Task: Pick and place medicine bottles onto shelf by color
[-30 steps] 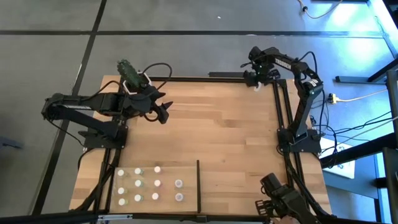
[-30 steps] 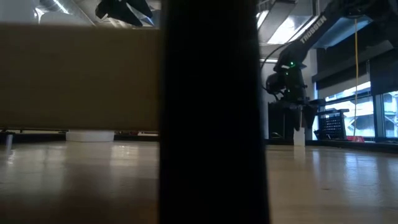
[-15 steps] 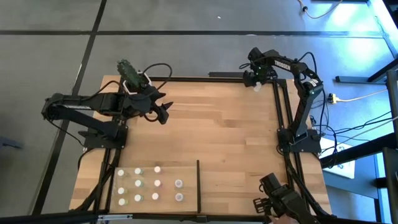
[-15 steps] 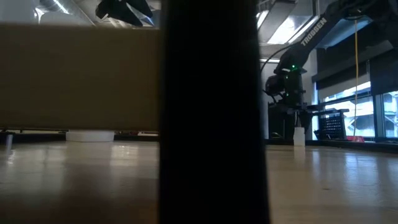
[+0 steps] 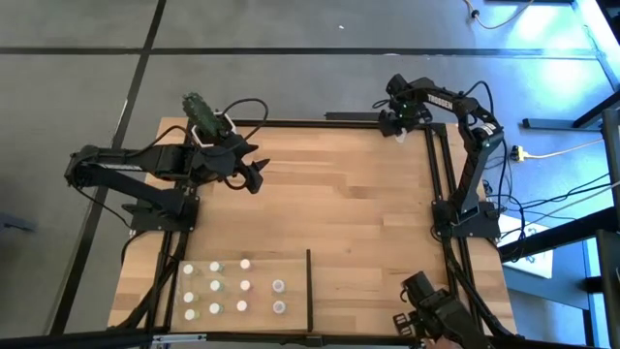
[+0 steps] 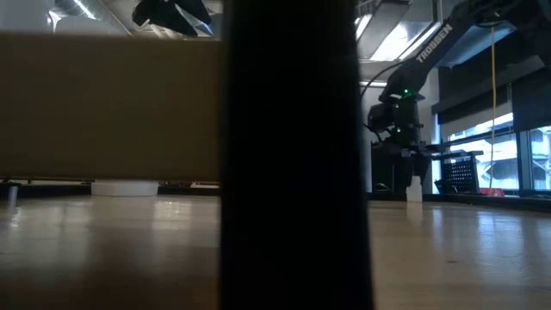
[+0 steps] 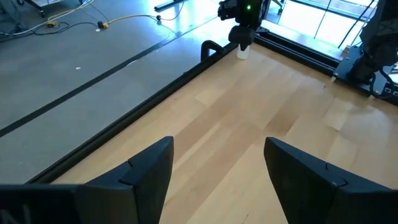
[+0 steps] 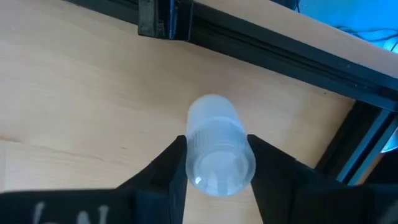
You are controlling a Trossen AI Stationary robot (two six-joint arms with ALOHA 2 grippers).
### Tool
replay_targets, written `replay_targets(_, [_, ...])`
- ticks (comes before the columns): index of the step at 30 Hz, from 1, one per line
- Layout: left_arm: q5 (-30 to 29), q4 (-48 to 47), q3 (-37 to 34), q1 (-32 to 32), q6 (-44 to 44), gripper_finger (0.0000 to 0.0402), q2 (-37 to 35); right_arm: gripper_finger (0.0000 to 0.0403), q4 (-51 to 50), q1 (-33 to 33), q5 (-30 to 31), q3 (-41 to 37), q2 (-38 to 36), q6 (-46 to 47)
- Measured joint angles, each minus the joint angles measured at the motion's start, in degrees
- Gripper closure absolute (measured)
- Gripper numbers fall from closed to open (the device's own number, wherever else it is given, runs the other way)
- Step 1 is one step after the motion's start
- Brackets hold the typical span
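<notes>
Pale wood tabletop [image 5: 339, 213] — grey floor [image 5: 291, 78] beyond

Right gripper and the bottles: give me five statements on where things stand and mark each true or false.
1. The right gripper has its fingers on either side of a white bottle. True.
2. That bottle lies on the shelf. False: it stands at the table's far right corner, by the black frame.
3. The left gripper is open and holds nothing. True.
4. The shelf is bare. False: about ten small bottles stand on it in rows.
5. The left gripper is over the shelf. False: it is over the far left part of the table, away from the shelf.
</notes>
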Motion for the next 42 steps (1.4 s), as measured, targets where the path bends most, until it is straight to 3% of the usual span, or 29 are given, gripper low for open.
replay_targets(9, [0.0, 0.0, 0.0, 0.0, 0.0, 0.0158, 0.0, 0.0261, -2.3, 7.2, 0.0, 0.6, 0.0, -2.4])
replay_targets(27, [3.0, -3.1, 0.0, 0.0, 0.0, 0.0158, 0.0, 0.0259, -5.2, 40.7, -3.2, 20.4, 1.2, -4.5])
replay_targets(34, [4.4, -3.1, 0.0, -0.5, 0.3, 0.0158, 0.0, 0.0259, -5.2, 49.0, -4.9, 32.3, 7.2, -5.3])
replay_targets(42, [4.5, -3.0, 0.0, -3.9, 0.4, 0.0158, -0.8, 0.0259, -6.5, 52.6, -8.2, 45.1, 18.5, -7.6])
